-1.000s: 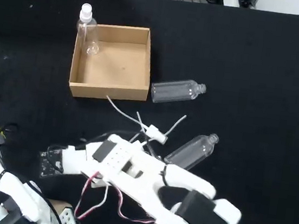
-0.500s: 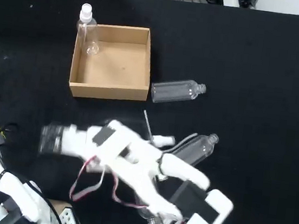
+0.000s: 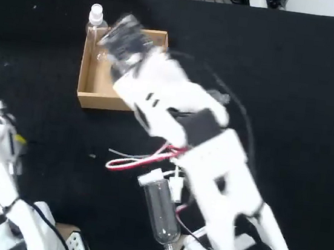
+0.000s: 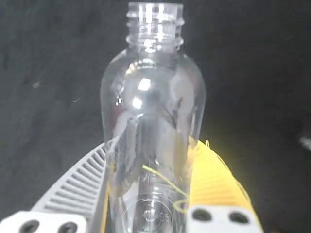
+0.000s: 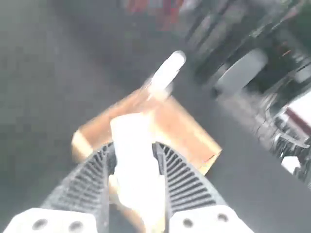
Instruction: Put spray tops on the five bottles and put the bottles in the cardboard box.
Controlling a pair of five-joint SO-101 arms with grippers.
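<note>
1. Right gripper (image 5: 134,148): clenched on a white cylindrical spray top (image 5: 131,130). What hangs under it is hidden by the fingers; presumably just its thin dip tube. It is held above the open brown cardboard box (image 3: 100,100), over the box's far side.
2. Left gripper (image 4: 148,145): clamped round the lower body of a clear plastic bottle with a bare threaded neck (image 4: 153,111). No top is fitted.
3. Step in hand (judged): carrying the spray top high across the box. To do it well:
   - Keep the load high, clear of the box walls.
   - Keep the grip shut and do not let go over the box.
   - Pass clear of the bottle already there, so it is not tipped.
4. Box contents: one clear bottle with a white spray top (image 3: 95,23), upright in the far left corner against the wall. The right side of the box is covered by the arm, so I cannot tell what else it holds.
5. On the black table (image 3: 296,67): a clear bottle lying on its side (image 3: 159,209) near the front edge, with a loose white spray top (image 3: 150,178) just beside one end. Judged: most of the capping and boxing remains.
</note>
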